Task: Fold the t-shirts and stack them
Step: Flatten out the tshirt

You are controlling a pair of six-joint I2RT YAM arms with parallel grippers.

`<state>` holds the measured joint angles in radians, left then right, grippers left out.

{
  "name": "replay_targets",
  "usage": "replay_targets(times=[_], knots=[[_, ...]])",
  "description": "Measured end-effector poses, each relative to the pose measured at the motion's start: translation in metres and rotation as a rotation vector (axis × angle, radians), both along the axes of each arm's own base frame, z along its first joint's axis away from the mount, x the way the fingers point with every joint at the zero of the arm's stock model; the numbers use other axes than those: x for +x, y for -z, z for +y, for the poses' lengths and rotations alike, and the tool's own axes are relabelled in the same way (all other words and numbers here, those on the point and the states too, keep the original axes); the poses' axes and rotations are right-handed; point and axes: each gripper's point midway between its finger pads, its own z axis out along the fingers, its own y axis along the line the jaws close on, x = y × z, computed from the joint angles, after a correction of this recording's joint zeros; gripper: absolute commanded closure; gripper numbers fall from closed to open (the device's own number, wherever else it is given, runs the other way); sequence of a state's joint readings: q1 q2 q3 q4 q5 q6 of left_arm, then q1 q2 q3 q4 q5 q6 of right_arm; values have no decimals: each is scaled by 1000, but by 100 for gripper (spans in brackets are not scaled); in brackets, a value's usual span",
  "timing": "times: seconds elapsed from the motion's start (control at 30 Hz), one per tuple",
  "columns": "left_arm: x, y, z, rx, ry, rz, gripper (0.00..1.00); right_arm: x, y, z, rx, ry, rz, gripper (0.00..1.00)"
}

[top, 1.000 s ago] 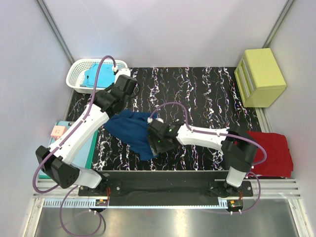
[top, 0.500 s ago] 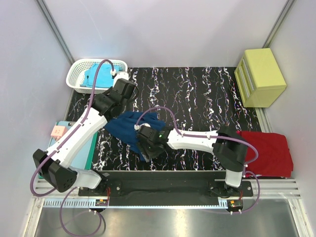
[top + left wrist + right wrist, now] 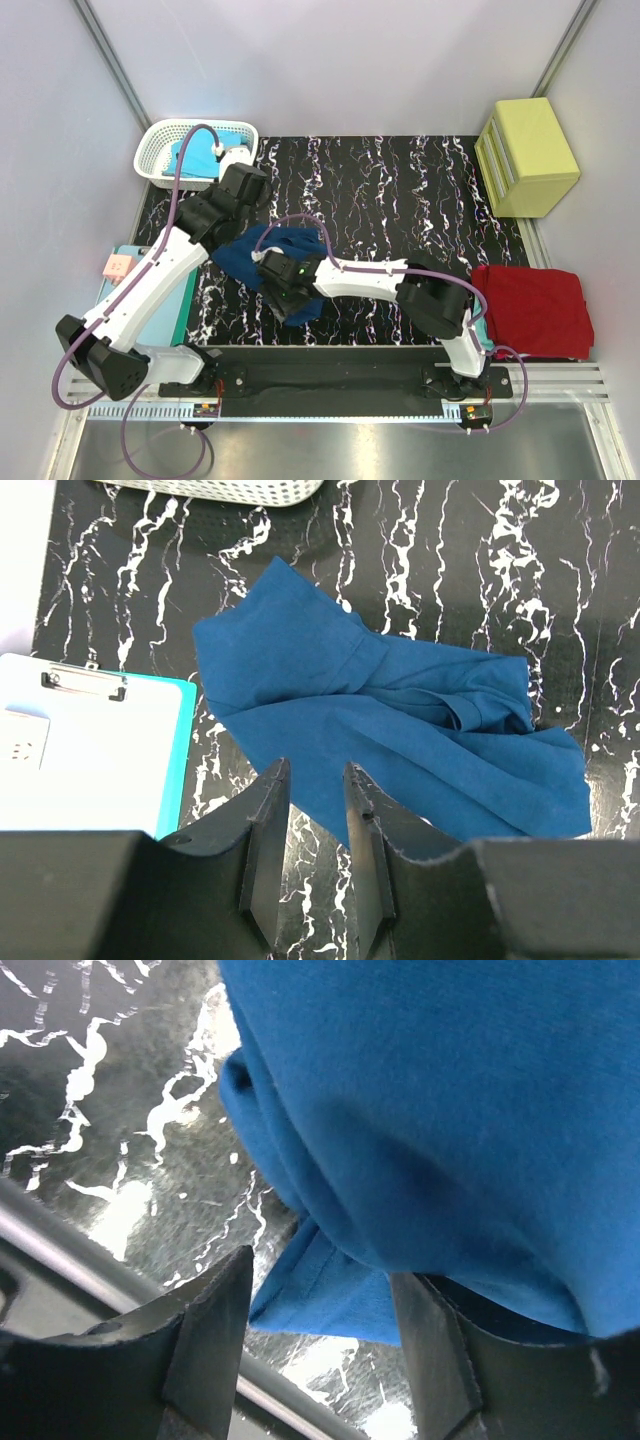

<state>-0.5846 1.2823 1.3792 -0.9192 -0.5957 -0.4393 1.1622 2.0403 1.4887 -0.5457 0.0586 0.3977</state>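
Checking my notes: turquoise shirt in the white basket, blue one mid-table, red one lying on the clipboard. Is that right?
Not quite: the red shirt lies on the right side, far from the clipboard on the left, as the top view shows. The rest stands.

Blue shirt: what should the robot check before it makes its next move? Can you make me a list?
1. Blue shirt lying flat: not ok, it is bunched and wrinkled.
2. Shirt edge inside the right tool: ok, the hem hangs between its fingers.
3. Right tool closed on the shirt: not ok, its fingers stand apart.
4. Left tool empty: ok, it holds nothing and hovers above the shirt's near edge.
5. Clipboard clear of the shirt: ok, it lies beside the shirt, uncovered.
6. Print facing up: cannot tell, no print shows.
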Motion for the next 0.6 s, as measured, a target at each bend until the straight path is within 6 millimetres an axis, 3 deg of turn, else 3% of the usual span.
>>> replay_targets(times=[0.13, 0.23, 0.37, 0.43, 0.6], knots=[[-3, -1, 4, 3, -7, -8, 67, 0, 5, -1, -10, -1, 3, 56], [-6, 3, 6, 8, -10, 1, 67, 0, 5, -1, -11, 4, 4, 58], [-7, 7, 7, 12, -11, 11, 67, -1, 9, -5, -24, 11, -2, 51], [-7, 8, 6, 10, -13, 12, 67, -3, 10, -9, -35, 14, -11, 42], [-7, 9, 4, 1, -14, 14, 67, -10, 2, -15, -34, 12, -30, 38]])
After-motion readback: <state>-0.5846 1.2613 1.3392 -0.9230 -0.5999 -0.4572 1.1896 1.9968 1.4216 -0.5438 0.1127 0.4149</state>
